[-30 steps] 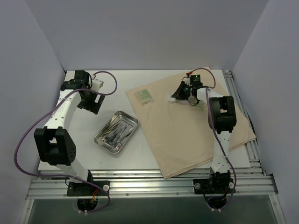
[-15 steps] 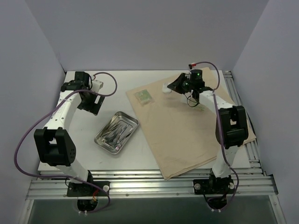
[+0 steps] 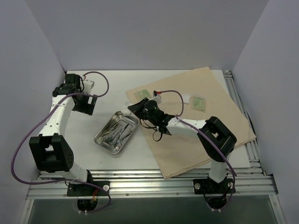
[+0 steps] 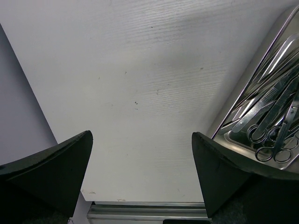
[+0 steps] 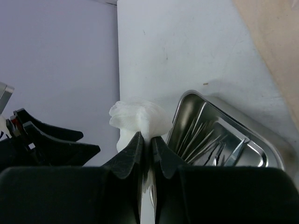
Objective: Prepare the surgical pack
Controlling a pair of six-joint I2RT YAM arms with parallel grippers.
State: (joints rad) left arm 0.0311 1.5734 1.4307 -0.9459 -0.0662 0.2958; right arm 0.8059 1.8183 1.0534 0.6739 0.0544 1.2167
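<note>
My pincer (image 5: 146, 140) is clamped on a crumpled white gauze (image 5: 138, 116). Just behind it on the bench (image 5: 187, 46) sits a tray (image 5: 261, 149) of instruments (image 5: 205, 144). Cloth (image 5: 275, 37) lies at top right.

A white desk (image 4: 140, 70) lay under the left gripper (image 4: 141, 144), a grey wall (image 4: 18, 102) beside it, metal rails (image 3: 154, 179) along its near edge.

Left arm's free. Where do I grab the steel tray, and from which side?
Take the tray by its thin raised rim on the long edge facing the left gripper, coming down from above, one jaw inside, one outside. It lies flat on the table, so a side approach likely finds nothing to pinch. Pick a stretch clear of the tools inside.
</note>
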